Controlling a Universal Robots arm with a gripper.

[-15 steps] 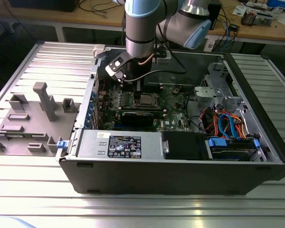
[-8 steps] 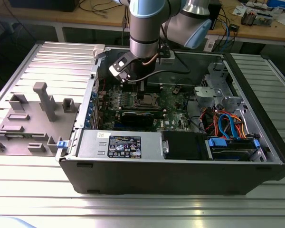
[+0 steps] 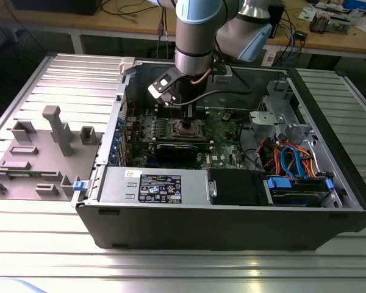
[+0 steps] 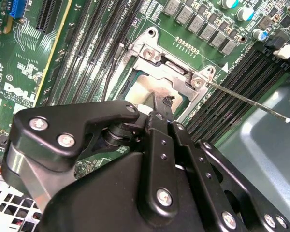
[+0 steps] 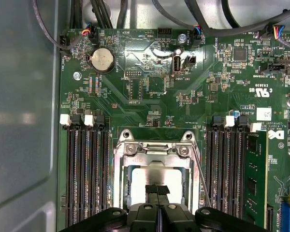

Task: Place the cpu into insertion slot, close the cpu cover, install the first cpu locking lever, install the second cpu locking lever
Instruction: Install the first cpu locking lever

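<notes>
My claw (image 5: 157,188) hangs low inside the open dark grey computer case (image 3: 232,220), its two black fingers (image 4: 160,121) pressed together with nothing between them. In the exterior view my claw (image 3: 182,115) hangs just above the middle of the green motherboard (image 5: 150,87).

Directly beneath my fingertips lies the small flat square cpu with its pale silver-grey metal top (image 5: 144,175). It sits in the small square insertion slot with the silver metal rim (image 3: 189,128). I cannot tell whether my tips touch the chip or hang just above it.

The thin square grey metal cpu cover with the large central window (image 5: 157,155) lies down around the cpu, and the chip's top shows through the window. In the second wrist view the cover's hinge end (image 4: 170,60) lies just beyond my fingertips.

Just beside my claw, a thin silver wire locking lever (image 4: 246,100) juts out from a corner of the cover. Its free end stands well clear of the slot.

Rows of long black memory slots (image 5: 84,169) flank the slot on both sides of my claw. The case rests on a ribbed silver metal surface (image 3: 171,268).
</notes>
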